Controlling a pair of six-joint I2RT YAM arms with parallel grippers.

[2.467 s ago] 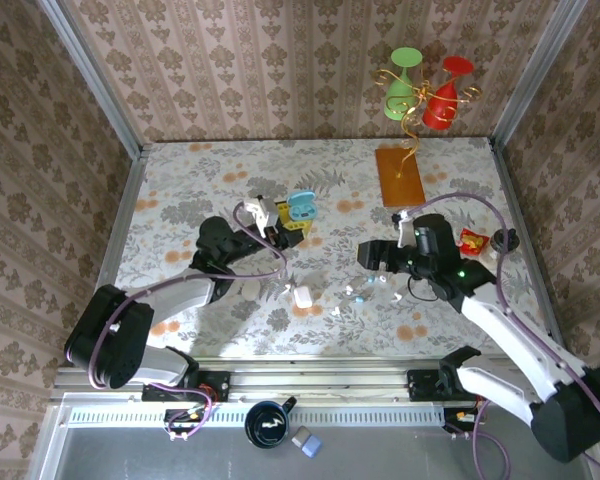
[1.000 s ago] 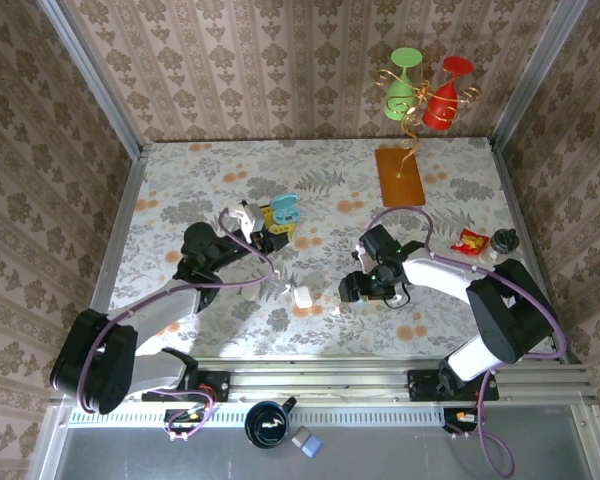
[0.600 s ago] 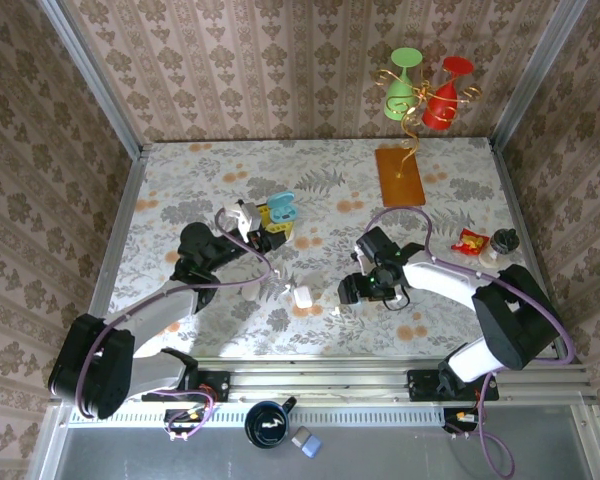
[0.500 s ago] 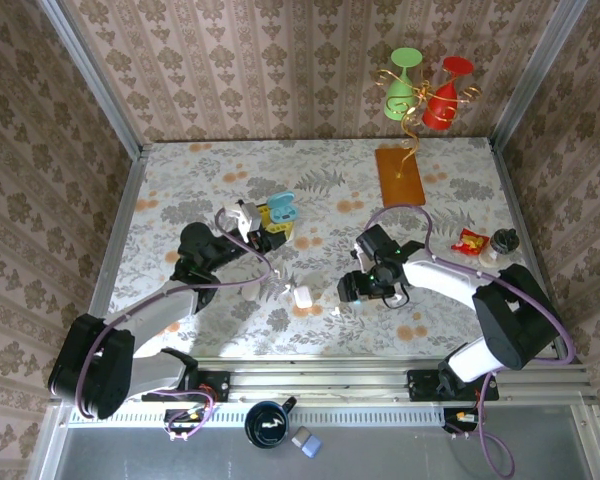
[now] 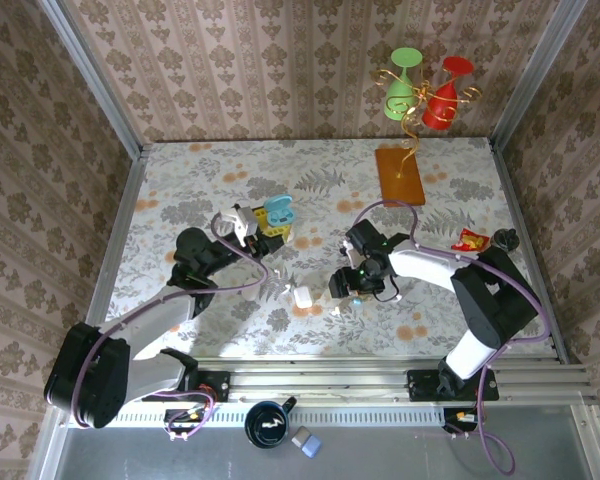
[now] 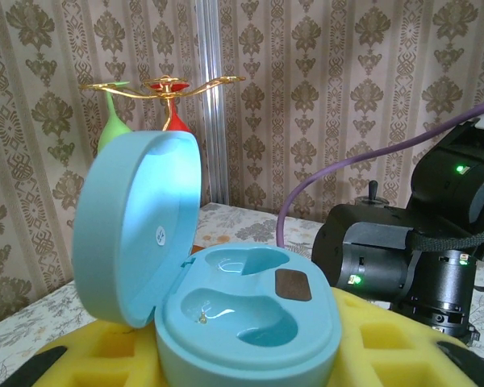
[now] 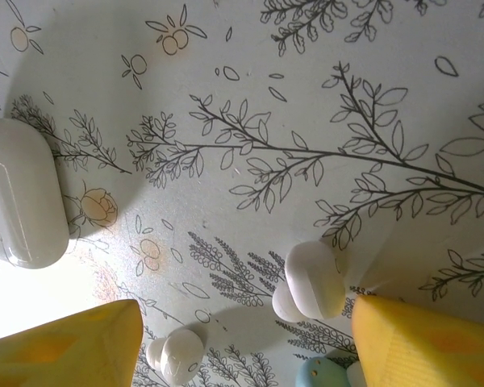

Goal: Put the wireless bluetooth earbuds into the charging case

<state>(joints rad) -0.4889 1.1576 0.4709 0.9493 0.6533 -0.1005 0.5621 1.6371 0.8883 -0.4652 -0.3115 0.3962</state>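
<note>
Just right of centre, the gaping right gripper (image 7: 246, 339) hangs over a likely slick, featherlight earbud (image 7: 310, 278); pinch its bulb. The left gripper (image 6: 242, 355) clamps the charging case (image 6: 250, 314).

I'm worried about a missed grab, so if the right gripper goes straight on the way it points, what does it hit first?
The right gripper points down at the tablecloth; likely the white earbud between its open fingers first, though depth is unclear.

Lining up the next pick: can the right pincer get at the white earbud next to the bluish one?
Probably yes. The right pincer is open, and that white earbud lies uncovered just ahead of the gap between its fingers, though the bluish earbud crowds it.
</note>
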